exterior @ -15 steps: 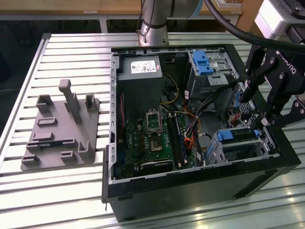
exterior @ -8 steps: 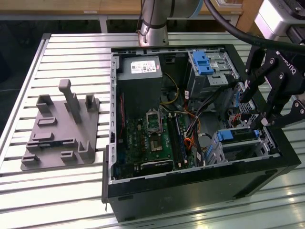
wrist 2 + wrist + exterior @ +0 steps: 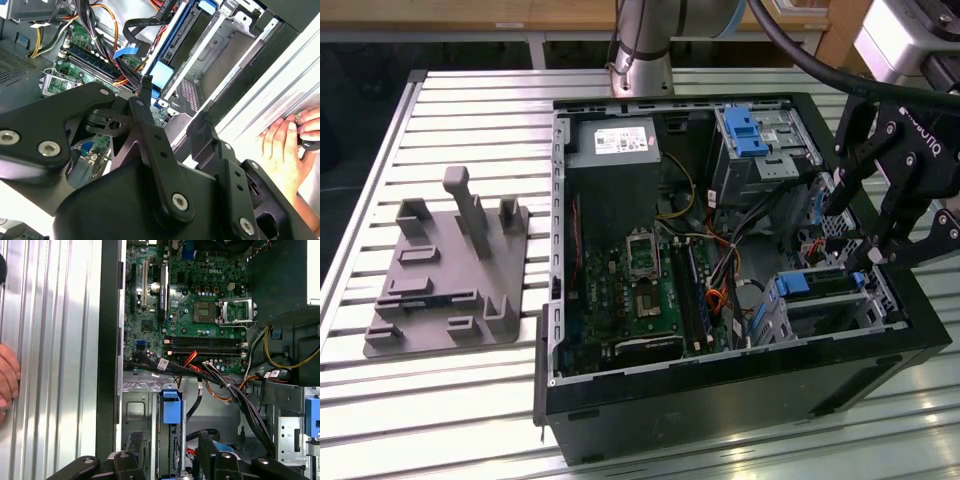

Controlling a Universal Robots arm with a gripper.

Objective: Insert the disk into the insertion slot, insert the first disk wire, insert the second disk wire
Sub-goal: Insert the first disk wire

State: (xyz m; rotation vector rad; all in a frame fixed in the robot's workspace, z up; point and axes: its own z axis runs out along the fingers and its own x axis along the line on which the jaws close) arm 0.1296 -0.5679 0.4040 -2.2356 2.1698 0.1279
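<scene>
Hovering over the exterior view's right end of the open black tower computer case (image 3: 720, 400), your black linkage gripper (image 3: 855, 232) sits above the drive corner. Its jaws stand apart with nothing clamped between them. You find the flat silver hard drive in its bright blue plastic caddy (image 3: 792, 284) seated inside the boxy silver-grey perforated sheet-metal drive cage (image 3: 825, 318), the caddy's blue end facing the green motherboard (image 3: 630, 290). In the first wrist view the drive (image 3: 170, 407) shows edge-on in the cage (image 3: 136, 412), and the gripper (image 3: 170, 457) lines up over it, one jaw to either side; whether a jaw touches it, you cannot tell. In the second wrist view the gripper (image 3: 172, 102) has one jaw tip close to a bundle of black and orange wires (image 3: 125, 70); whether any wire is plugged into the drive, you cannot tell. The taller grey metal bay with a blue latch (image 3: 745, 130) stands at the case's far corner. A person's hand (image 3: 287, 145) rests on the slatted aluminium table (image 3: 470, 400) just outside the case wall. A grey plastic fixture plate with upright posts (image 3: 450, 270) lies on the table at the exterior view's left, beside the case.
</scene>
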